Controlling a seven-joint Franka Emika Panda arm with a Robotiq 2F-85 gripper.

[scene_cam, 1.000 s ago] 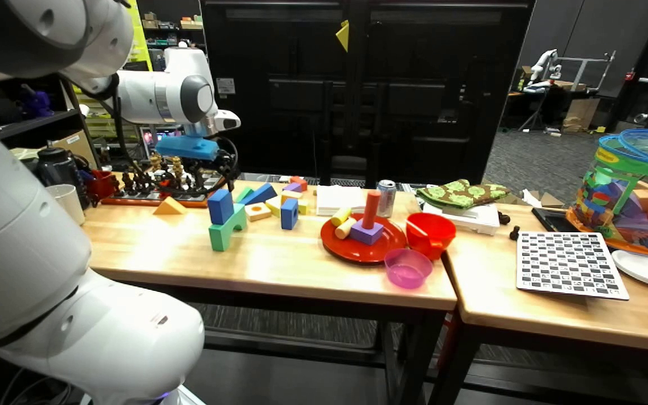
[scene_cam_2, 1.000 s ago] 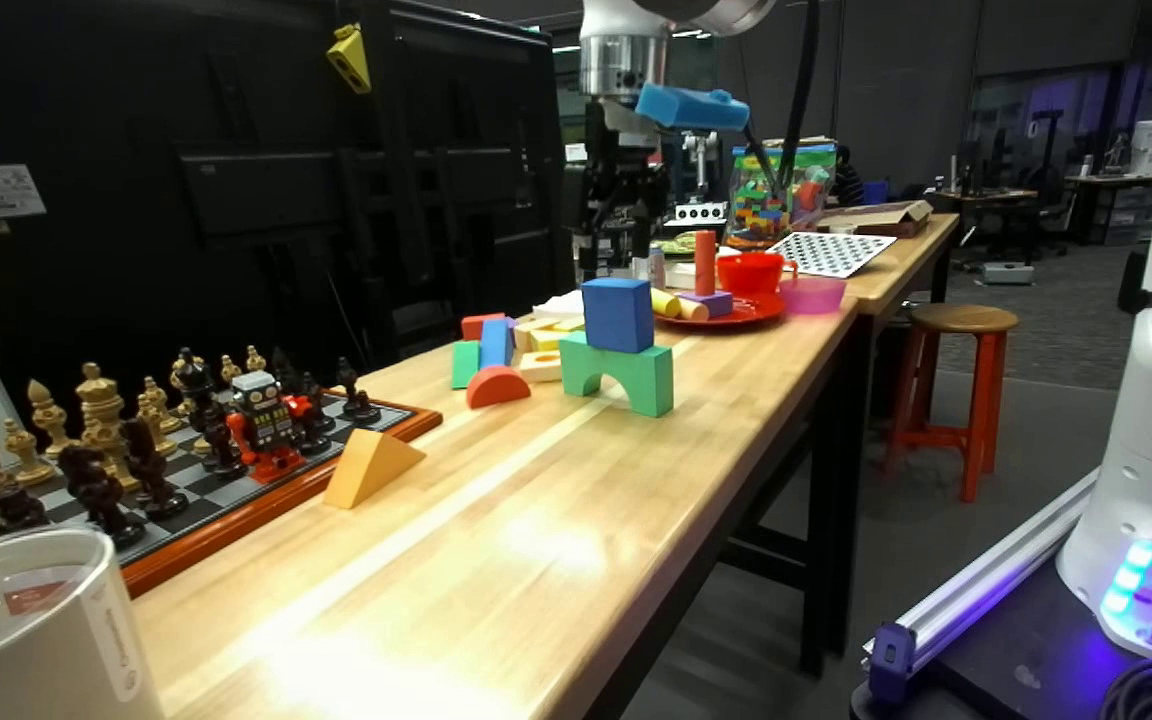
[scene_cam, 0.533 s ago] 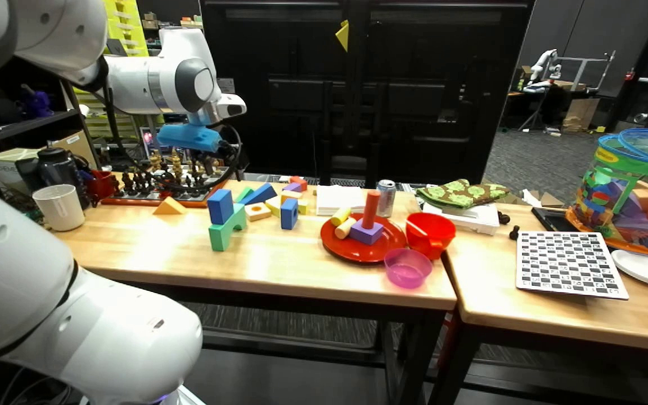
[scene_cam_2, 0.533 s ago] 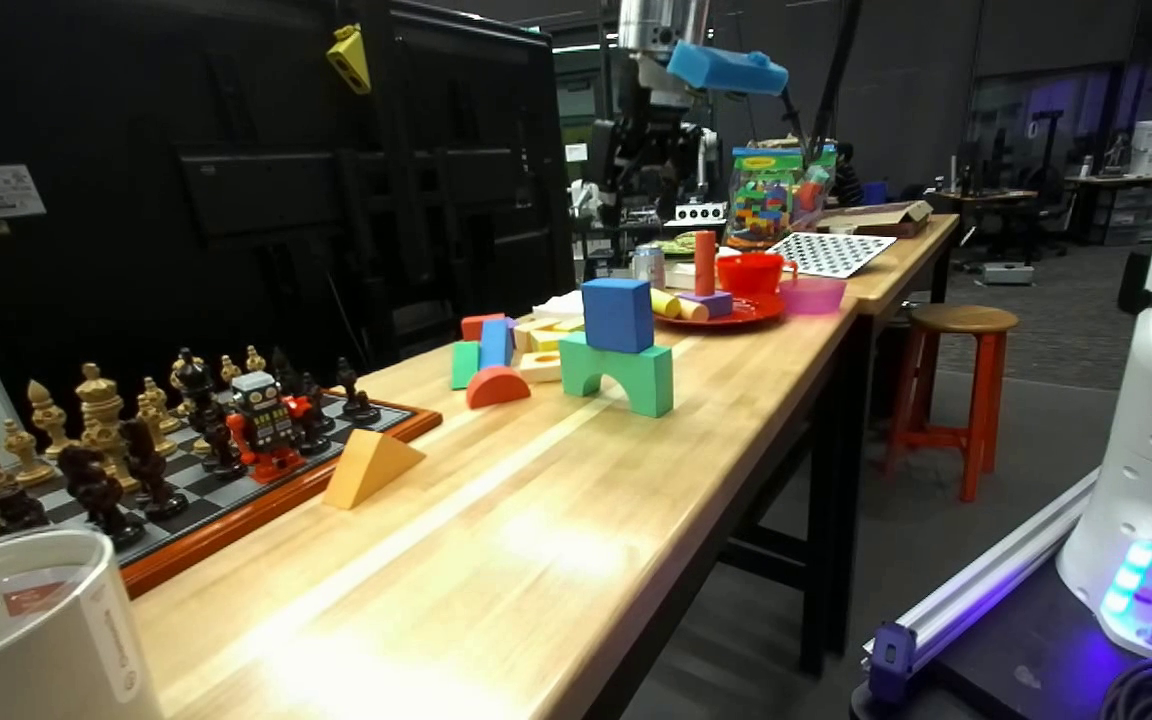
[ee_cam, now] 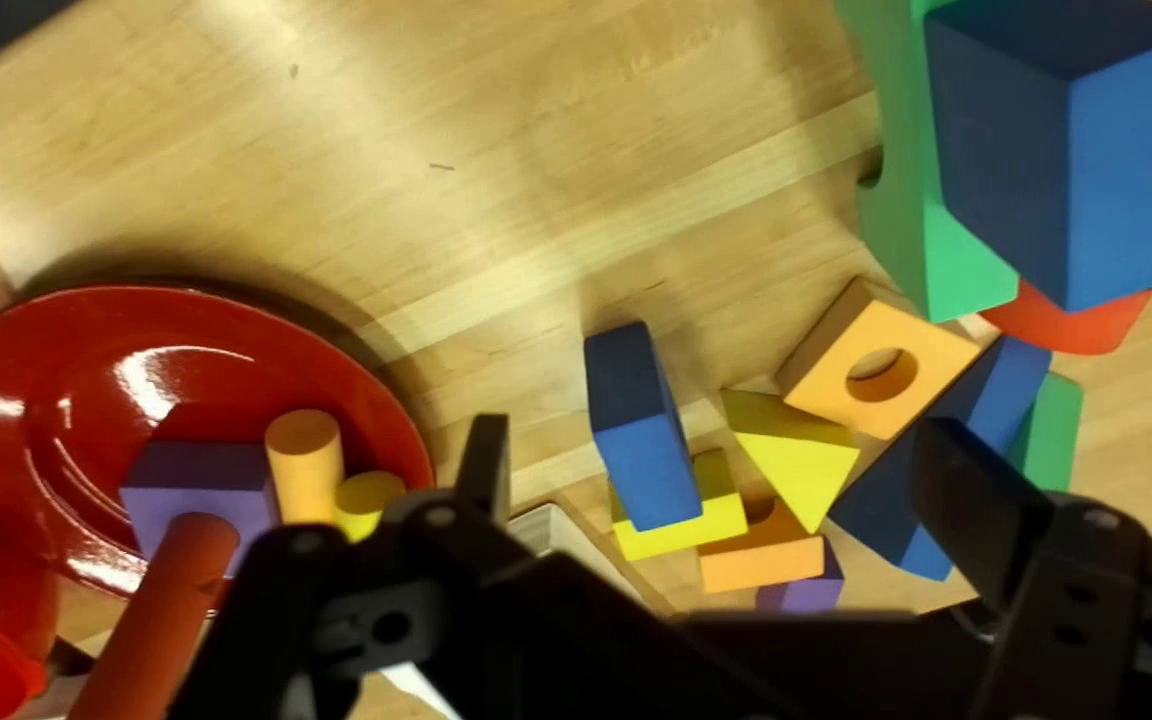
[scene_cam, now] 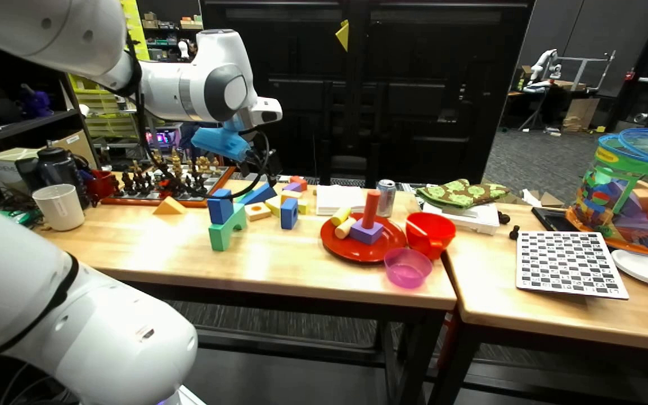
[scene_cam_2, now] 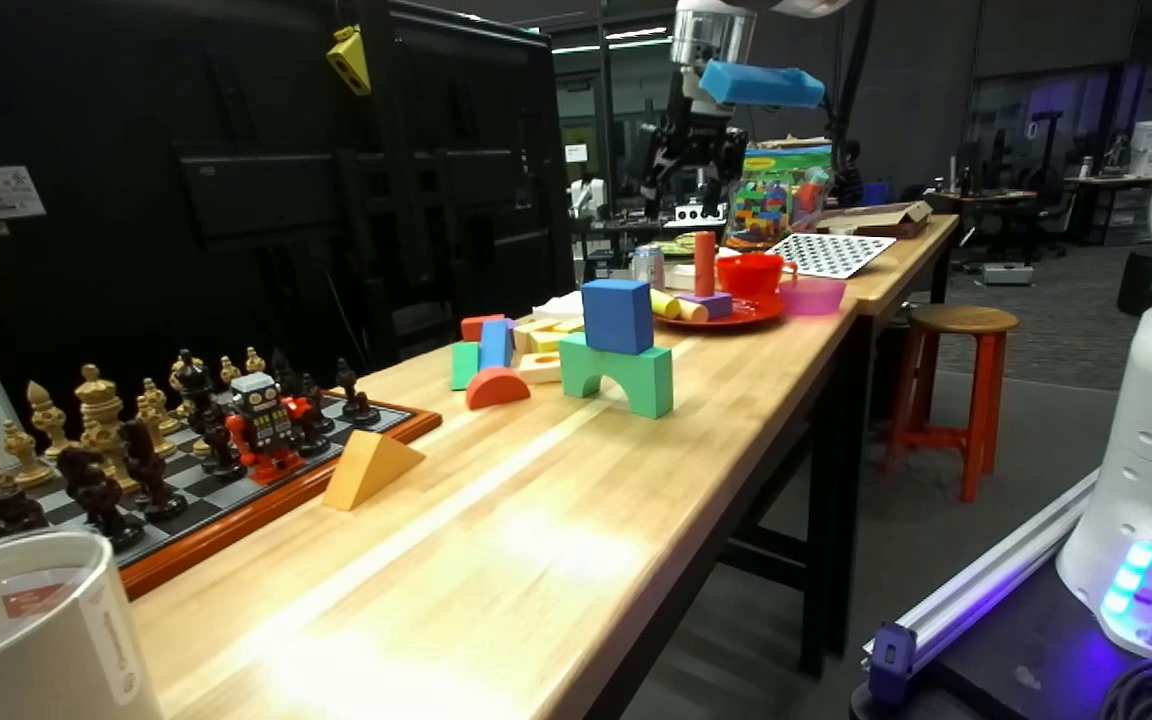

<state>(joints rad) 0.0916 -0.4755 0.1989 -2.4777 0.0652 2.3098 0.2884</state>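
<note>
My gripper [ee_cam: 711, 450] hangs well above the table, jaws wide apart, nothing held between the fingers. In the wrist view, a blue block [ee_cam: 641, 450], a yellow triangle [ee_cam: 801, 465] and an orange block with a hole [ee_cam: 836, 380] appear between and beyond the fingertips. A blue wedge [ee_cam: 1001, 390] is partly covered by a finger. In an exterior view the gripper [scene_cam_2: 681, 200] is beyond and above a blue block [scene_cam_2: 618, 315] resting on a green arch [scene_cam_2: 648, 378]. A red plate [scene_cam: 352, 256] bears a purple block [scene_cam: 366, 233] with a red cylinder [scene_cam: 371, 209] upright on it.
Beside the plate stand a red cup [scene_cam: 431, 233] and a pink bowl [scene_cam: 408, 273]. A can [scene_cam: 386, 197] is behind. A chess set with a toy robot [scene_cam_2: 264, 425], an orange triangle [scene_cam_2: 368, 468] and a white mug [scene_cam_2: 31, 630] occupy the opposite end.
In both exterior views the arm and gripper have shifted to the right. The gripper rose first, then kept moving sideways. The blocks have stayed in place.
</note>
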